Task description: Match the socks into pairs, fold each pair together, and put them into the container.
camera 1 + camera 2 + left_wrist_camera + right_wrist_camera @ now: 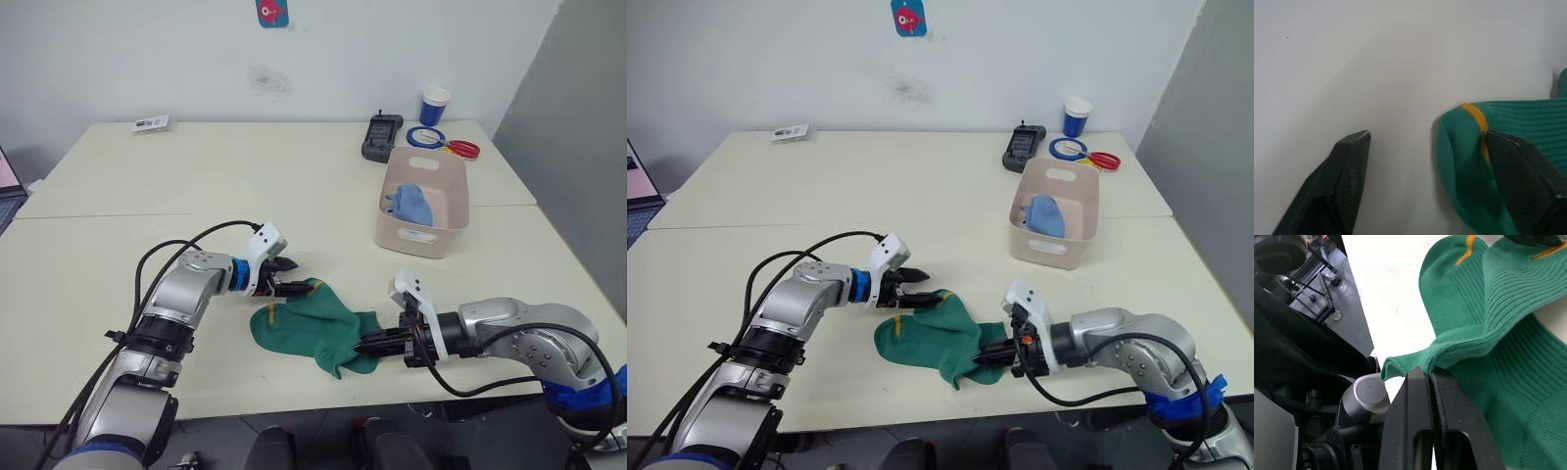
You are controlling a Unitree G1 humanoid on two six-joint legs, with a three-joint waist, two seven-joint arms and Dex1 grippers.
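Dark green pair (318, 328) lay at lower centre of the frame, long axis running lower right to upper left, toes toward upper left. Right gripper (367, 345) was pinched on the cuff edge; left gripper (286, 277) was spread at the toes. Risk: a one-layer pinch separating the socks. Container (441, 230) stood at upper right.

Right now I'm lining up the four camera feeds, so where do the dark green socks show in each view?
Left eye view: dark green socks lie near the table's front edge, between the left gripper and right gripper.
Right eye view: same place, low centre.
Left wrist view: a toe with a yellow mark beside one open finger.
Right wrist view: ribbed green cloth pinched at an edge.
Shared landmark: the yellow mark.
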